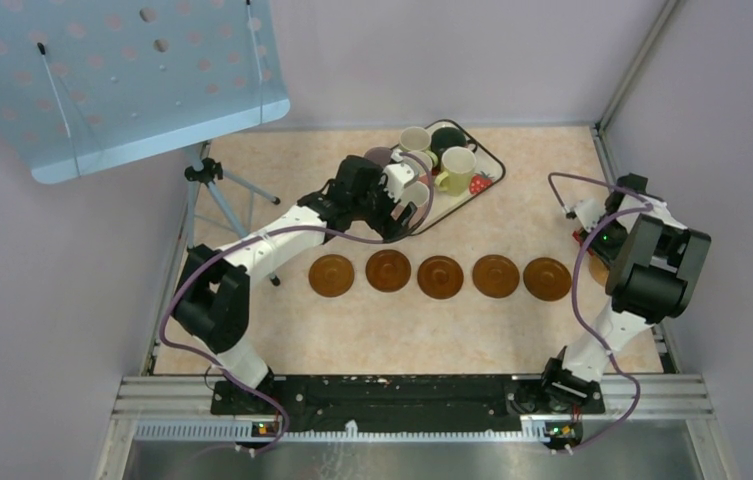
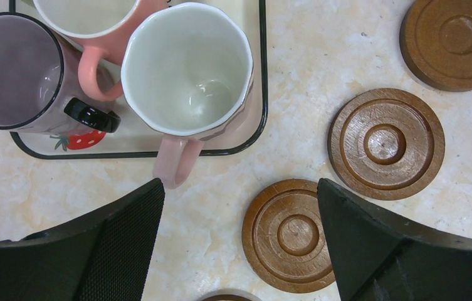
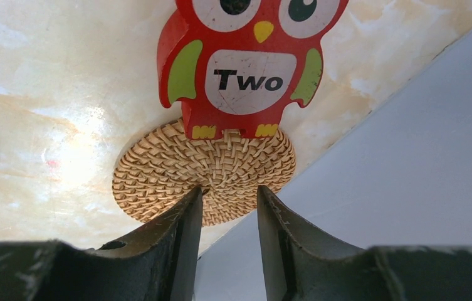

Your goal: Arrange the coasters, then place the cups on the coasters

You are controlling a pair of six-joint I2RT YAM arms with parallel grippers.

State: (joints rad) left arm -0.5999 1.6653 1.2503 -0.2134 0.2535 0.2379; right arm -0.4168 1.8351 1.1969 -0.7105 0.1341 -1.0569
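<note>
The left end effector (image 2: 239, 185) gaped wide below the pale pink cup (image 2: 186, 69); the right end effector (image 3: 229, 194) stood narrowly parted by a woven mat (image 3: 152, 179).

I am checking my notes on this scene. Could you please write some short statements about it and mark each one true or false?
1. Five coasters lie in one row on the table. True.
2. One cup stands on a coaster. False: the cups in view are all on the tray, and the coasters are bare.
3. The left pincer is wide open and holds nothing. True.
4. The red owl carries the word "One". False: it reads "Two".
</note>
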